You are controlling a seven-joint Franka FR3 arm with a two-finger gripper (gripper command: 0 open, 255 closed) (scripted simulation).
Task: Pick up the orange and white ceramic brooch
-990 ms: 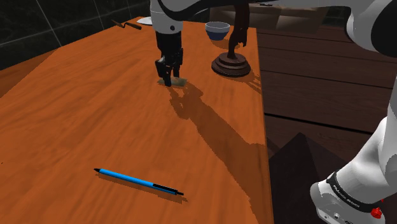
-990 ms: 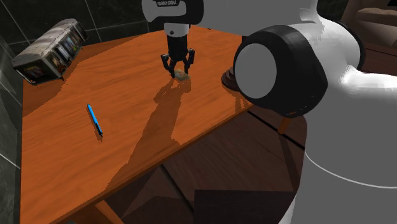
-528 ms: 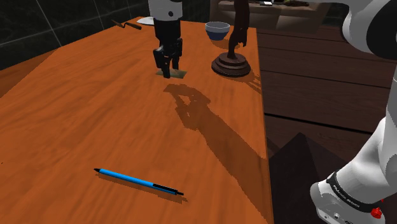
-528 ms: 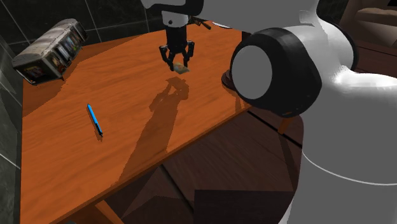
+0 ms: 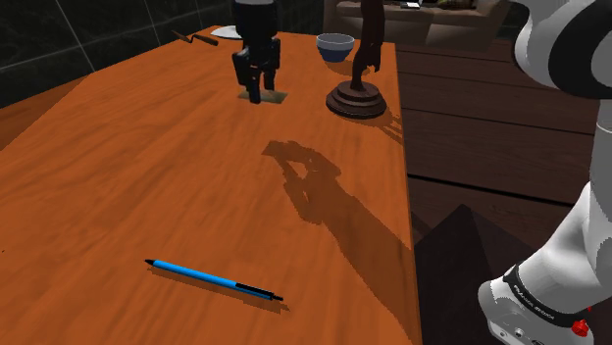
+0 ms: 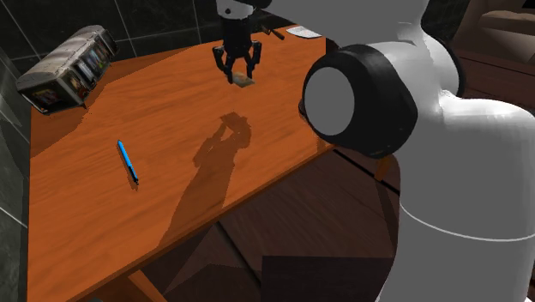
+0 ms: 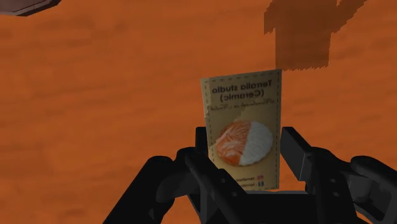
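orange-brown wood table (image 5: 118, 176) runs away from the stand, with dark floorboards (image 5: 490, 127) beside it. nearest lies a blue pen (image 5: 214, 279) with a black end. further on, the arm's shadow (image 5: 304, 176) falls on bare wood. beyond that the gripper (image 5: 257, 95) hangs above the table, its fingers (image 7: 298, 153) drawn in to a narrow gap on a tan card (image 7: 243, 102), holding it by its side edges clear of the wood. the brooch (image 7: 245, 143) sits on that card: a small round disc, one half streaky orange, the other white, next to printed lines that include "studio" and "(ceramic)". a dotted border runs round the card. past the gripper stands a dark figure (image 5: 357, 93) on a round base, then a bluish bowl (image 5: 335, 44). a grey case (image 6: 67, 67) lies at the table's far corner on the second exterior view's left.
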